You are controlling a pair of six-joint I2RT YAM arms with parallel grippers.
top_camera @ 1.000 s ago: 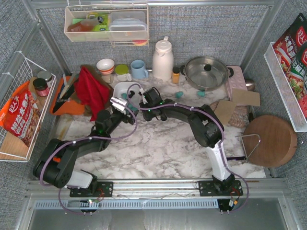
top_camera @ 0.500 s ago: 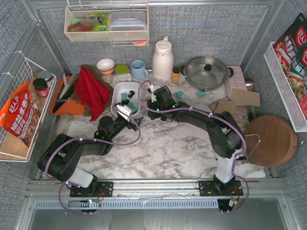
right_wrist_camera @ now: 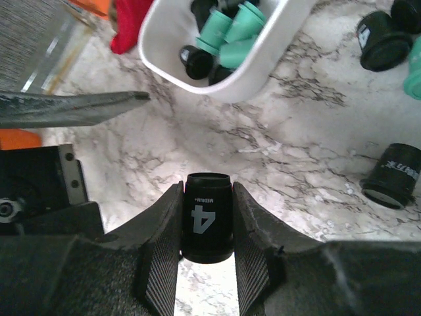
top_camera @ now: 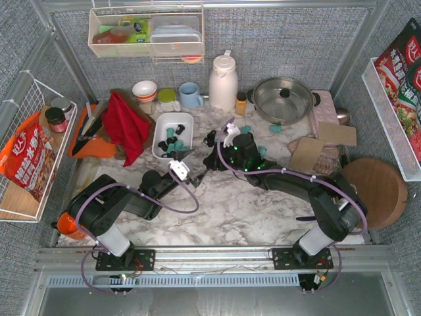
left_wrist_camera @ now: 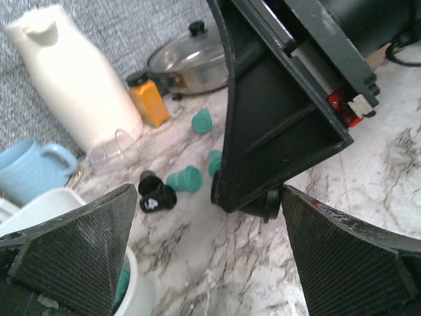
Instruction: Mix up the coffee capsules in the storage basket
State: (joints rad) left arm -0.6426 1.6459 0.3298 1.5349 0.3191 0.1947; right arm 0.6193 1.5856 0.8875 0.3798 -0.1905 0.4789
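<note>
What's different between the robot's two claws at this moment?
The left gripper stands wide open; the right gripper is closed. The left gripper holds nothing; the right gripper pinches a black capsule marked 4. Both are black two-finger grippers near the white storage basket.

The left arm (top_camera: pixel 122 201) lies folded low, its left gripper (left_wrist_camera: pixel 207 250) spread wide. The right arm (top_camera: pixel 296 183) stretches out low toward the left, its right gripper (right_wrist_camera: pixel 206 197) clamped on a black capsule (right_wrist_camera: pixel 206 227).
</note>
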